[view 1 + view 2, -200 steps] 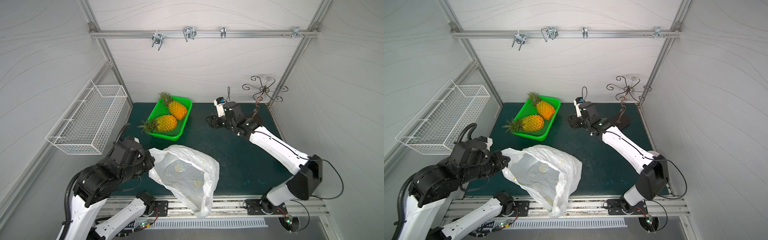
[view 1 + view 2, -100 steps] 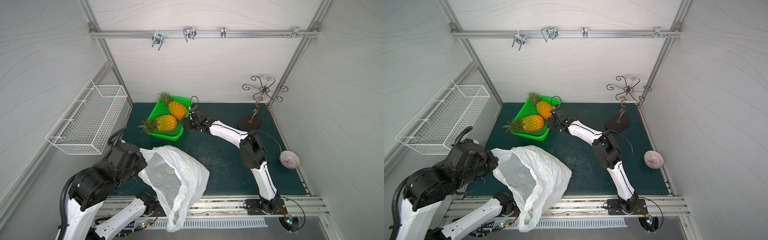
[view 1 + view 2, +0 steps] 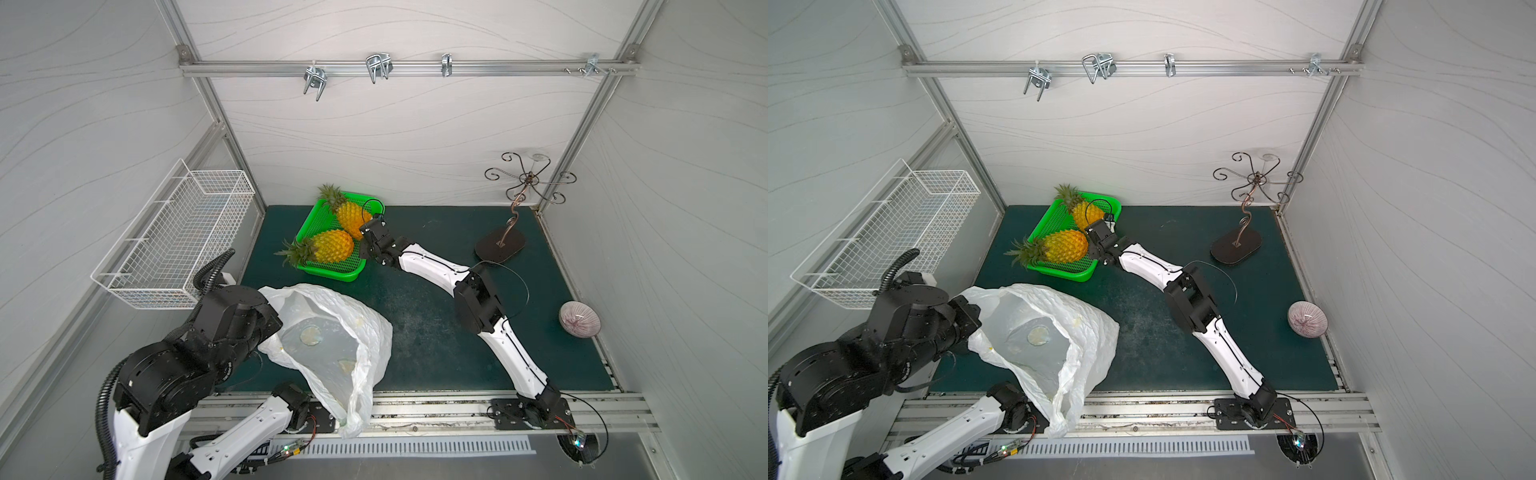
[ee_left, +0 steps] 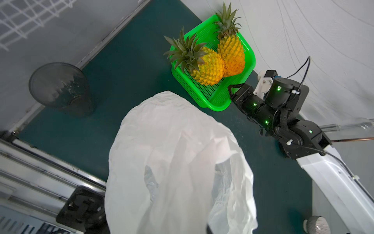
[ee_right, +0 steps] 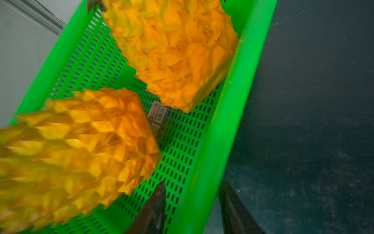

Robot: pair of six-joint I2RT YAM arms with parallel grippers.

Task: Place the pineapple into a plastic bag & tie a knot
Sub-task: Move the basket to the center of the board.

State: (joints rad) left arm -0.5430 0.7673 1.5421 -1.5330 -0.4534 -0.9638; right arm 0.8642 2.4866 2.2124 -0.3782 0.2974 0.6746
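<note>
One second on, right tool [image 5: 192,184] now straddles rim of green tray [image 5: 232,97], jaws apart.
Left tool [image 3: 973,318] clamps plastic bag [image 3: 1092,328].

The left arm [image 3: 166,374] sits folded at lower left, left gripper [image 3: 974,318] clamped tight; right arm [image 3: 432,266] stretches diagonally to centre frame, right gripper [image 5: 192,192] jaws parted.
</note>
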